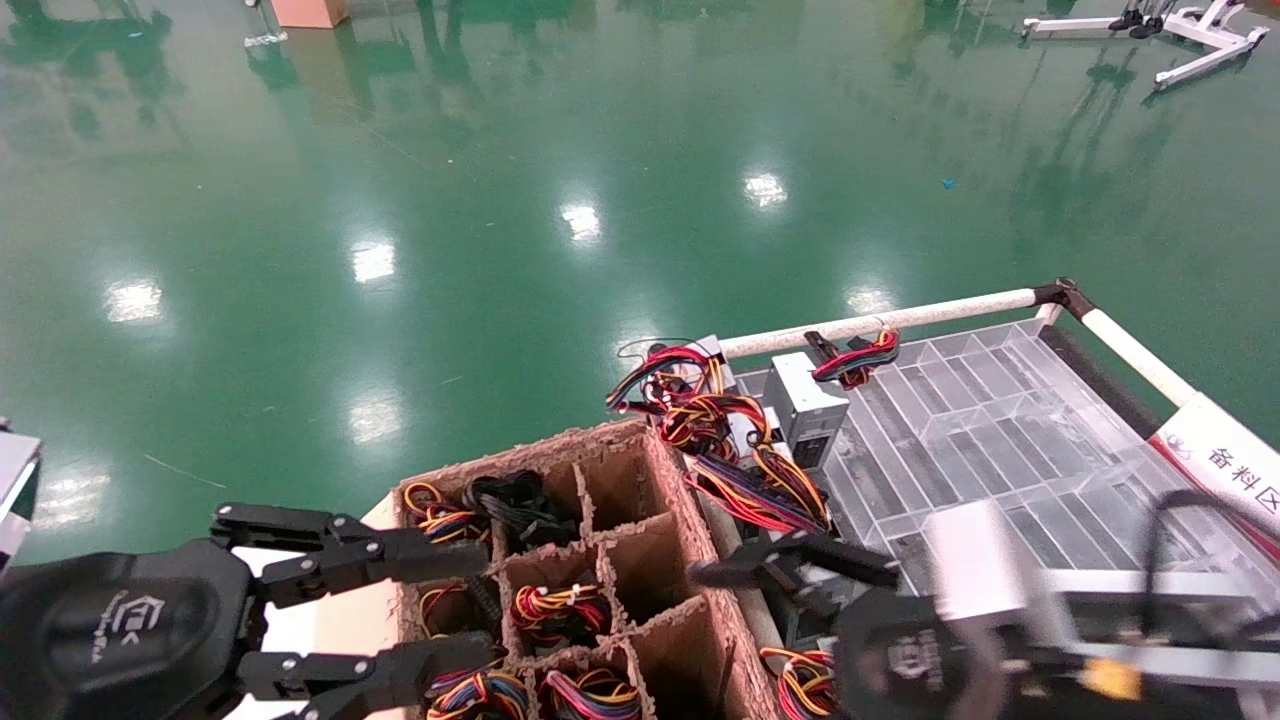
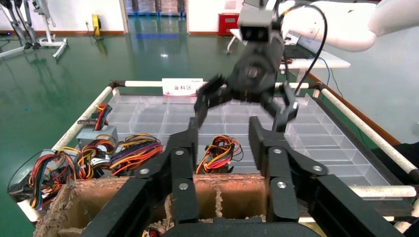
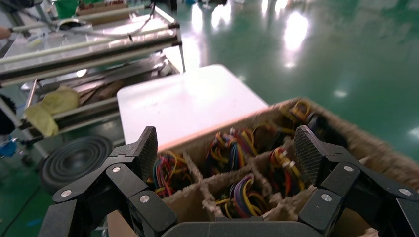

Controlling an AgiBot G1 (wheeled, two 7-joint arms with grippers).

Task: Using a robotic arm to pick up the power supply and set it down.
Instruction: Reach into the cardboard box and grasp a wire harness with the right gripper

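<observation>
1. Left gripper (image 1: 470, 610): low on the left of the head view, fingers half closed and empty, over the near-left cells of the cardboard crate (image 1: 690, 540).
2. Right gripper (image 1: 745, 590): low on the right of the head view, just beside the crate's right wall. Fingers (image 3: 141, 150) splayed apart in its own wrist view, nothing between them, pointing toward the crate's cells.
3. Cardboard crate: split by dividers into cells; several hold looped wire bundles (image 1: 560, 610) in red, yellow, orange and black, three cells along the right side look bare. Standing on a white table (image 3: 188, 101).
4. Power supply (image 1: 808, 410): silver-grey box, upright on the clear plastic tray (image 1: 990, 420), at the tray's far-left corner, well apart from both grippers. Its wires (image 1: 855, 358) draped over the white rail (image 1: 880, 320) behind it.
5. More tangled wires (image 1: 730, 440) heaped between crate and tray, touching the crate's far-right corner; possibly further supplies under them, hard to tell.
6. Loose wire bundle (image 2: 220, 150) on the tray, seen from the left wrist view, near the crate.
7. Green floor (image 1: 500, 150) all around.
</observation>
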